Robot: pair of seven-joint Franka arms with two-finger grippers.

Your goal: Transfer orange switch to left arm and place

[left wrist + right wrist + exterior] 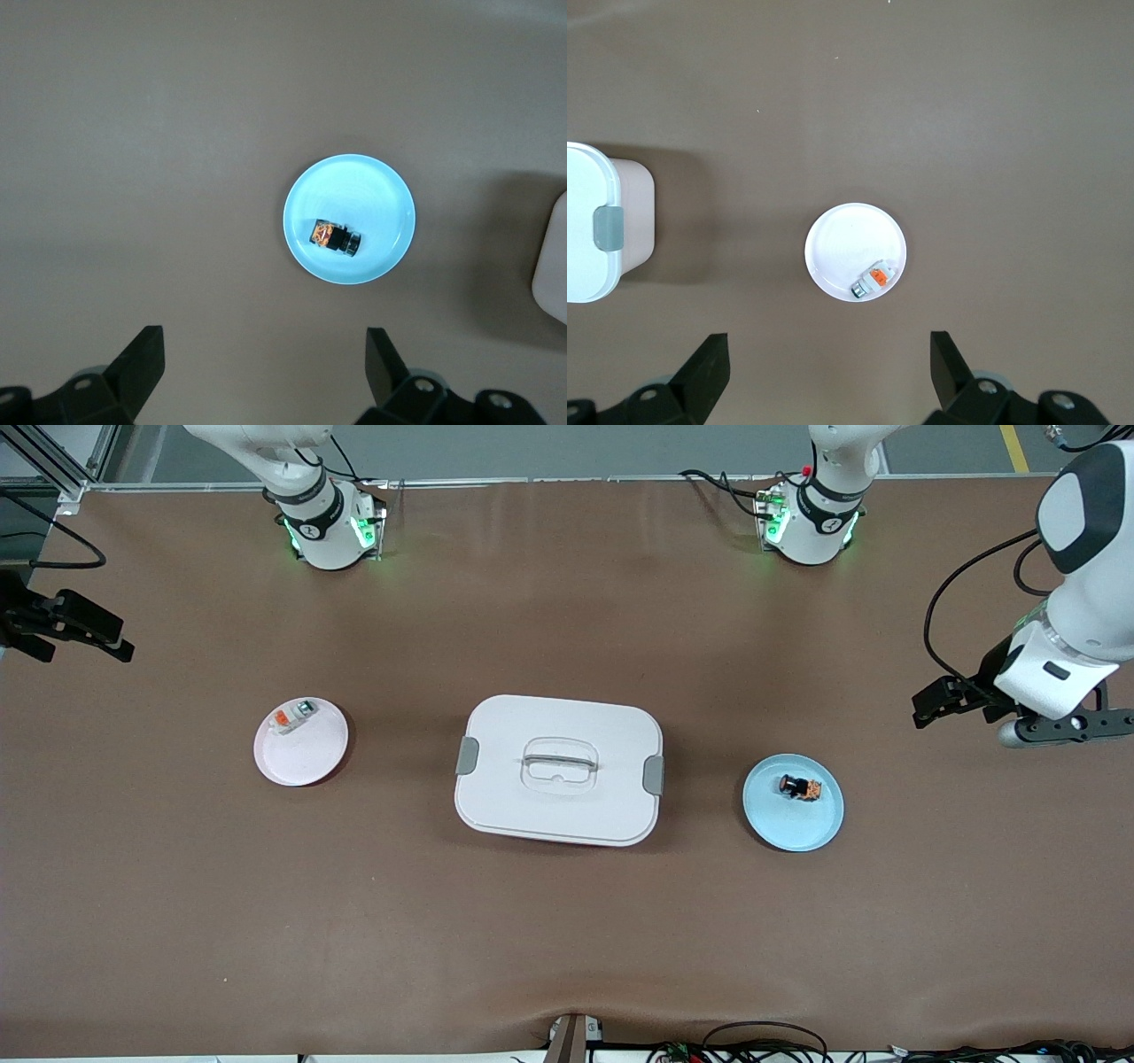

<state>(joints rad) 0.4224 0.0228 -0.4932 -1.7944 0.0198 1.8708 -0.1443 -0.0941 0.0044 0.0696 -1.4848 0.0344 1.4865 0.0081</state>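
Note:
The orange switch [800, 786], a tiny black part with an orange-brown end, lies on a small blue plate [793, 825] toward the left arm's end of the table. It also shows in the left wrist view [335, 237] on the plate [350, 190]. The white box [558, 806] with grey latches stands mid-table. My left gripper [943, 701] hangs open and empty over bare table beside the blue plate; its jaws [264, 345] stand wide apart. My right gripper [93, 636] hangs open and empty [828, 347] over the table's right-arm end.
A pink plate [301, 760] toward the right arm's end holds a whitish-grey component with an orange patch [291, 717], also in the right wrist view [873, 280]. The box's edge shows in both wrist views [589, 221] [554, 257]. The table is brown.

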